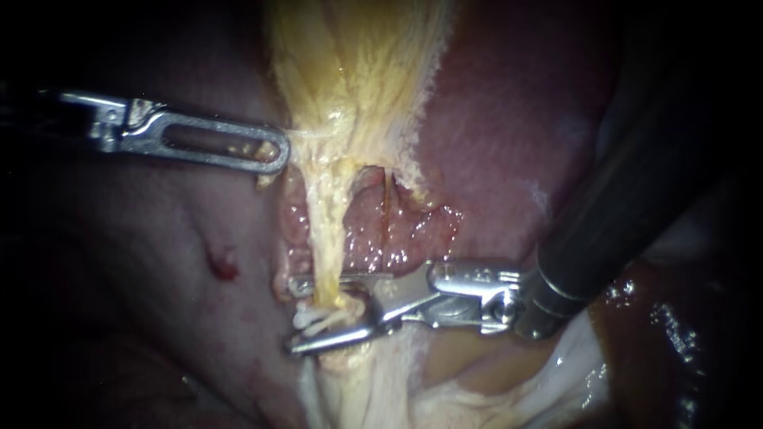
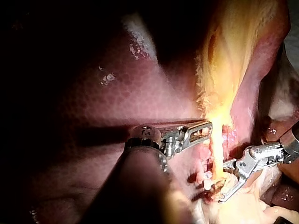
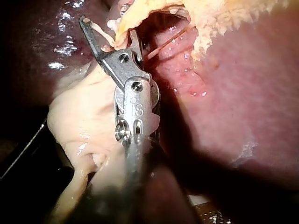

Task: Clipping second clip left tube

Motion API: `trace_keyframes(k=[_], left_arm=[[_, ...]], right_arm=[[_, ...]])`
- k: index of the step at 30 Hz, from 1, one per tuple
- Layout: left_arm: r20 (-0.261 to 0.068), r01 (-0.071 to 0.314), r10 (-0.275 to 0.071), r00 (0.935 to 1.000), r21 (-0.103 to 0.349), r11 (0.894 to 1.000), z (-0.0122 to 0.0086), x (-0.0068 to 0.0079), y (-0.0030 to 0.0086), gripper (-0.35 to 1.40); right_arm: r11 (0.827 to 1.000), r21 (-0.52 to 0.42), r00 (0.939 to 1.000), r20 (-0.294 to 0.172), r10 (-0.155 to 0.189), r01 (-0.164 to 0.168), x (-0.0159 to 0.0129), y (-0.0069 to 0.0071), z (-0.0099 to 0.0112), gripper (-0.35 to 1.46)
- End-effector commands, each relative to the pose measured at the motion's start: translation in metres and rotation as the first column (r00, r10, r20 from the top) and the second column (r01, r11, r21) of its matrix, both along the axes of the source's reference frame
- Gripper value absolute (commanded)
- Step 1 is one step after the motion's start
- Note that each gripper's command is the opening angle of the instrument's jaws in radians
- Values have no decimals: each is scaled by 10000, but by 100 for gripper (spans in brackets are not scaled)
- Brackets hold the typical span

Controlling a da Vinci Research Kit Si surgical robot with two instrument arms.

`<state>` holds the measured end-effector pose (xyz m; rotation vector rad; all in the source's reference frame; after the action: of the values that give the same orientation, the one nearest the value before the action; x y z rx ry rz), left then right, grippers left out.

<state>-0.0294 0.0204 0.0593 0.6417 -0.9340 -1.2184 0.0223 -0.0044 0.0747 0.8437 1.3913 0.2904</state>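
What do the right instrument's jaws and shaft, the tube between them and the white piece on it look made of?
The right instrument has jaws of bright bare metal, by the glints; its shaft looks dark, matte, perhaps a coating or plastic. The tube is soft, wet, yellowish stringy tissue. The white piece is smooth, opaque, probably a plastic clip.
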Motion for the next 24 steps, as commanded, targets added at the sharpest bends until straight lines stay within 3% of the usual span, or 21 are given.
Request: trace_keyframes(k=[1, 14, 24], left_arm=[[-11, 17, -17, 10000, -6, 10000, 0, 0, 0, -35], [-10, 14, -14, 10000, -6, 10000, 1, 1, 1, -35], [-9, 14, -14, 10000, -5, 10000, 1, 1, 1, -35]], right_arm=[[10000, 14, 9999, -77, -73, 73, 0, -1, -4, 49], [9966, 619, 9943, -956, -481, 542, 9, -17, -39, 49], [9936, 1053, 9918, -1249, -267, 400, 9, -11, -45, 48]])
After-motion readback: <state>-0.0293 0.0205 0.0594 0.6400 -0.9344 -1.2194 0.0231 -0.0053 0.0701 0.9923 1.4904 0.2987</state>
